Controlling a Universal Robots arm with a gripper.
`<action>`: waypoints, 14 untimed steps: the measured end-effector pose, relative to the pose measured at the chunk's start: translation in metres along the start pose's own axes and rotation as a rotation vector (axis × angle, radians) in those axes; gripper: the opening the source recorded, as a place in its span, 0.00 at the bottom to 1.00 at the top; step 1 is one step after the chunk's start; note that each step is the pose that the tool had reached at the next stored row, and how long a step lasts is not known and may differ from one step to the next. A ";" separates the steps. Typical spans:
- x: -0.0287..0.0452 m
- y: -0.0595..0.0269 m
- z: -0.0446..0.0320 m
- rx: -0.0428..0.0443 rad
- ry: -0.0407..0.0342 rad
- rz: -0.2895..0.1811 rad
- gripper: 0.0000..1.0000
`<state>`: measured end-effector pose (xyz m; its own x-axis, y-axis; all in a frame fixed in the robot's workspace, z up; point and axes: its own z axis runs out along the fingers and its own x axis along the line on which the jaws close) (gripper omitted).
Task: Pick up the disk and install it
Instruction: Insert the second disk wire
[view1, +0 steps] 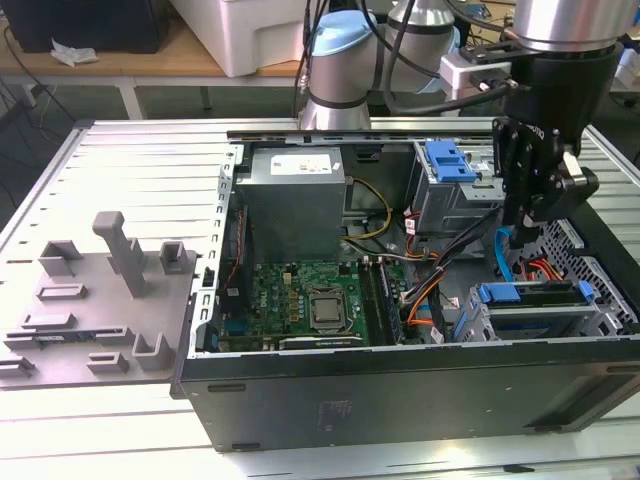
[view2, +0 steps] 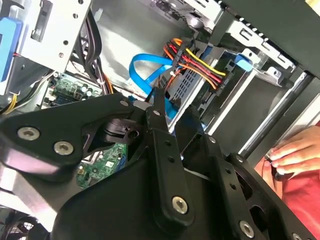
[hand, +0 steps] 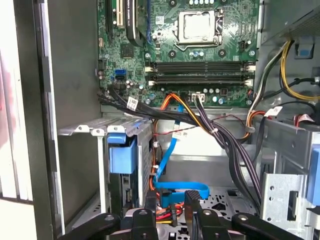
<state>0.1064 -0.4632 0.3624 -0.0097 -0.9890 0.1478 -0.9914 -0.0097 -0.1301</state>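
Open case (view1: 300, 395), one gripper (hand: 173, 202) (empty).

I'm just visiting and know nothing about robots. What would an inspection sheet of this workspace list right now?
Surface: slatted metal table carrying an open computer case.
Job's things: blue-railed disk appears to sit in its bay at the exterior view's right.
Clutter: grey fixture plate beside the case.
Grippers: end effector open, empty, inside the case above the cables.
Cables: blue flat cable looped below the end effector; orange, red and yellow wire bundle.
Surroundings: a person's hand near the case edge.
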 end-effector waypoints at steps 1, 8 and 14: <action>0.0002 0.0003 0.0000 0.0036 0.0012 0.000 0.36; 0.0004 0.0024 0.0017 0.0227 0.0037 0.003 0.36; 0.0004 0.0058 0.0030 0.0362 0.0040 0.005 0.36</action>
<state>0.1010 -0.4640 0.3588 -0.0154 -0.9884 0.1509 -0.9860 -0.0100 -0.1663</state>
